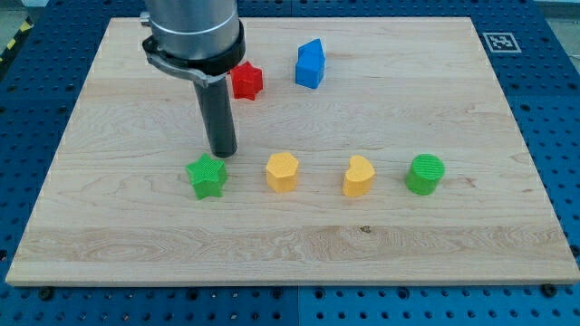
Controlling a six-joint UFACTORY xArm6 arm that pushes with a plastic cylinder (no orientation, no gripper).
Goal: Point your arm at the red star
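Note:
The red star (246,81) lies near the view's top, left of centre, on the wooden board (435,226). My tip (223,153) rests on the board well below the star and slightly left of it. The tip stands just above the green star (207,177), close to it; I cannot tell if they touch. The arm's grey body partly hides the red star's left edge.
A blue block (310,63) sits right of the red star. Along the board's middle row, from left to right, are a yellow hexagon-like block (282,171), a yellow heart-like block (358,177) and a green cylinder (424,174).

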